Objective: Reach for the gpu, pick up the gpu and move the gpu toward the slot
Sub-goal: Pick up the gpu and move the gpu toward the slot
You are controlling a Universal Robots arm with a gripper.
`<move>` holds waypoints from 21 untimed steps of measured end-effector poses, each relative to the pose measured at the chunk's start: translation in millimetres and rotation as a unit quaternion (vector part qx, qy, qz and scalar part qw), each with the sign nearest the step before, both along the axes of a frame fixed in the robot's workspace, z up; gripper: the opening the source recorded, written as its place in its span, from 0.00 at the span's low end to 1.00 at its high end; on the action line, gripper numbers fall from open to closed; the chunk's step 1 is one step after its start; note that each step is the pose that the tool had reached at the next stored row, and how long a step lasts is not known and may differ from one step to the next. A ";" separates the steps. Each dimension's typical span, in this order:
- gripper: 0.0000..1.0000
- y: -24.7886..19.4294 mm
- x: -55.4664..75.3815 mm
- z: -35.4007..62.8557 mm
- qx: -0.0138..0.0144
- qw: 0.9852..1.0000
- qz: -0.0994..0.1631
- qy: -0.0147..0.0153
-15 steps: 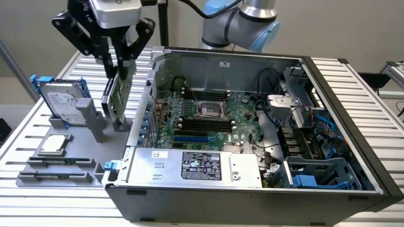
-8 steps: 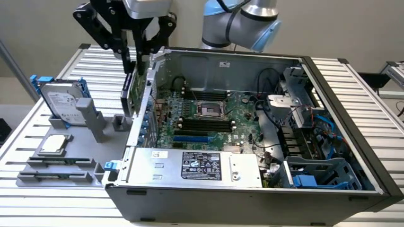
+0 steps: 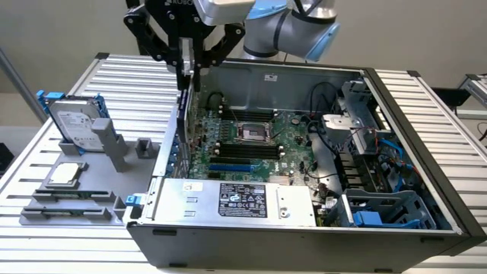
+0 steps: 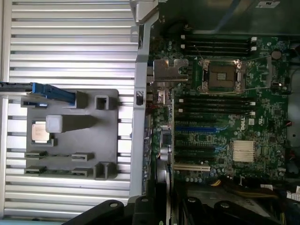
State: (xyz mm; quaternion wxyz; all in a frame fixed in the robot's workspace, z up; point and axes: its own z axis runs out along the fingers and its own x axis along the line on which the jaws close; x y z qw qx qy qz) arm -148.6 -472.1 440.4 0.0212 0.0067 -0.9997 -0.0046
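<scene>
The gpu [image 3: 183,111] hangs edge-on as a thin dark sliver from my gripper [image 3: 190,65], which is shut on its upper edge. It sits just inside the open computer case, close to the wall on the exterior view's left, above the green motherboard [image 3: 263,142]. In the wrist view the card's silver end bracket [image 4: 168,70] points away from the camera, and its dark edge runs back to my gripper [image 4: 161,208]. A blue expansion slot [image 3: 230,169] [image 4: 192,128] and a white slot [image 4: 191,167] lie on the motherboard beside the card.
A grey holder [image 3: 91,188] outside the case carries the silver hard drive with blue rails [image 3: 74,121] and the square processor chip [image 3: 65,173]. The power supply [image 3: 236,200], the processor socket [image 3: 254,132] and the drive cage [image 3: 365,148] crowd the case interior.
</scene>
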 end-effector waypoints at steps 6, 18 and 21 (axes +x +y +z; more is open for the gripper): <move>0.26 0.0 27.7 -5.1 0.000 1.000 0.000 0.000; 0.26 2.0 81.9 -19.6 0.000 1.000 0.000 0.000; 0.26 2.8 95.7 -23.7 0.000 1.000 0.000 0.000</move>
